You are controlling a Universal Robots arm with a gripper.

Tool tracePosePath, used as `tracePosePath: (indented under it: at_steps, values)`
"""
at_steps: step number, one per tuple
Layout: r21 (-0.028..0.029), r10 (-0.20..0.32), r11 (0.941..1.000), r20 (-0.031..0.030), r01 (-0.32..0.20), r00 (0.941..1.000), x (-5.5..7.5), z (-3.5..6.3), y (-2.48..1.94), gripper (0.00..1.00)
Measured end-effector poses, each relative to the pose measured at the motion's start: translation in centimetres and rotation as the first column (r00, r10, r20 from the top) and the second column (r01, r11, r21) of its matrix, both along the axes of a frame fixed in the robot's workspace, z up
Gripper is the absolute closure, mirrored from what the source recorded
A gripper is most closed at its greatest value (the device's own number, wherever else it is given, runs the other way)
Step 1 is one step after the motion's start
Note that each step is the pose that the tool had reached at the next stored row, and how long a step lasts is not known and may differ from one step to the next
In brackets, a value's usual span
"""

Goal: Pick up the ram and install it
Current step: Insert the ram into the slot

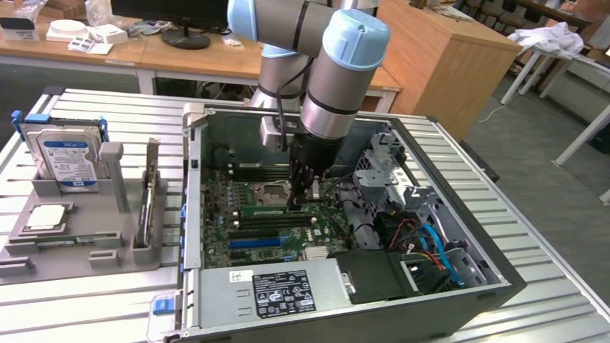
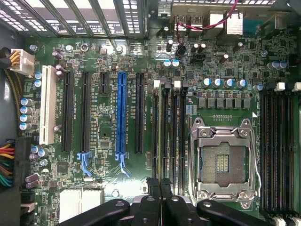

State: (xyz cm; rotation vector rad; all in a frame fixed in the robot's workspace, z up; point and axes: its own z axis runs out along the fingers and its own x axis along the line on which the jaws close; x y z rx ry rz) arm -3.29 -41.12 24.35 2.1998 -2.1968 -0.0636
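Note:
The ram (image 1: 271, 210) is a slim green stick standing on edge among the black memory slots (image 1: 276, 223), beside the CPU socket (image 1: 274, 191), inside the open computer case (image 1: 496, 275). My gripper (image 1: 310, 203) reaches straight down into the case and is shut on the ram's top edge near the end toward the exterior view's right. In the wrist view the ram (image 2: 160, 136) shows edge-on as a thin line between the slots (image 2: 175, 136), and the gripper (image 2: 160, 182) has its dark fingertips (image 2: 153, 183) pressed together over it. The CPU socket (image 2: 223, 162) lies right beside it.
The blue expansion slot (image 2: 122, 113) and black ones lie in front of the memory slots. A power supply (image 1: 281, 289) and coloured cables (image 1: 431, 243) fill the case's near side. On the exterior view's left, a grey holder (image 1: 91, 239) carries a hard drive (image 1: 67, 161).

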Motion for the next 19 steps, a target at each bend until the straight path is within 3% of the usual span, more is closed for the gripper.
tracePosePath:
  at_steps: [19]
  values:
    - [-0.0004,0.000,1.0000,-0.0001,0.000,1.0000,0.00,-0.29,-0.17,0.88]
